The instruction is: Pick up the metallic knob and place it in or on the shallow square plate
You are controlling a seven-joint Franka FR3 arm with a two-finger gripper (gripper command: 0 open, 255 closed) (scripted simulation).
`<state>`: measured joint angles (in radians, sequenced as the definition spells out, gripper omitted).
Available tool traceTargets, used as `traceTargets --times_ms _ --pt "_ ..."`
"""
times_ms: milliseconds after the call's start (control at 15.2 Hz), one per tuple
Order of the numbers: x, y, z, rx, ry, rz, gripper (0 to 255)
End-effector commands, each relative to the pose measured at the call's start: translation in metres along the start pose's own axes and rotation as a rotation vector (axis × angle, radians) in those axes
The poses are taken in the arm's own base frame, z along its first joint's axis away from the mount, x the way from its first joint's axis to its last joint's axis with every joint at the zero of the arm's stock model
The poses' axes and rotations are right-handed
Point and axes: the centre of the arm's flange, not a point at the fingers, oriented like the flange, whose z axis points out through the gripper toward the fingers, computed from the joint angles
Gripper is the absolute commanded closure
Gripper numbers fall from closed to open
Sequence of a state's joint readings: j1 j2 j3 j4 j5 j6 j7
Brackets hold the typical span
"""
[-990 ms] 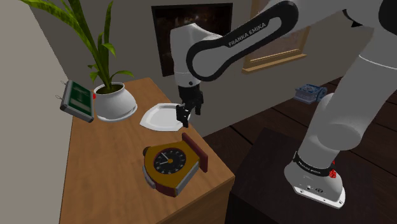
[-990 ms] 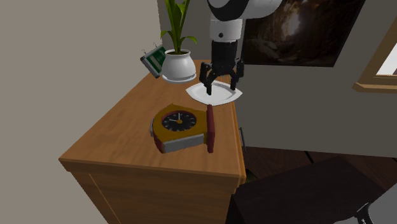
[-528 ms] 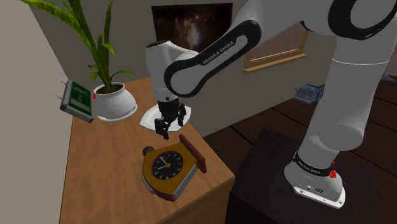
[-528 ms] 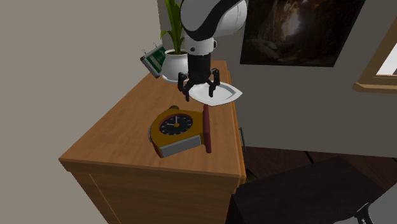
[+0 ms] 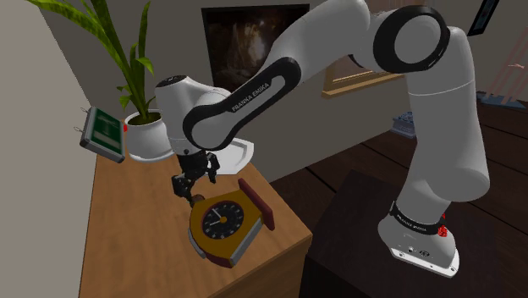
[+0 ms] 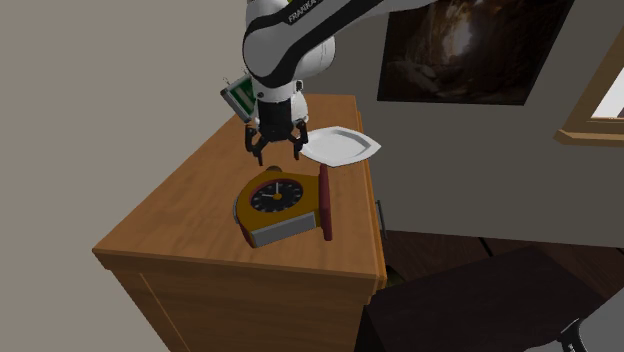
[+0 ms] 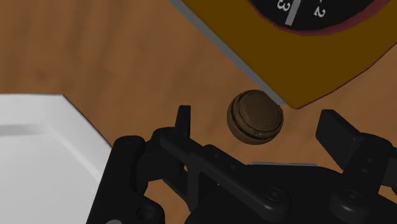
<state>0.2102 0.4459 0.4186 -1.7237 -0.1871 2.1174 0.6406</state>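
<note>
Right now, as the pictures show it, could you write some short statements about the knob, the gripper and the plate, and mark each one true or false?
1. The gripper is open and holds nothing. True.
2. The knob lies on the plate. False: it lies on the wooden table, close beside the clock.
3. The clock lies flat with its face up. True.
4. The plate is dark red. False: it is white.
</note>
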Motion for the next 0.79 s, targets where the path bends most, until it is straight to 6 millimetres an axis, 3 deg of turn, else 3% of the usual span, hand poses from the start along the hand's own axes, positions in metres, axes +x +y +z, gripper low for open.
traceTargets --times_ms 0,462,726 --pt "0.018 -0.015 0.015 0.000 0.006 0.009 0" --pt "0.019 -0.015 0.052 0.000 0.006 0.009 0" --pt "0.019 -0.015 0.055 0.000 0.006 0.009 0"
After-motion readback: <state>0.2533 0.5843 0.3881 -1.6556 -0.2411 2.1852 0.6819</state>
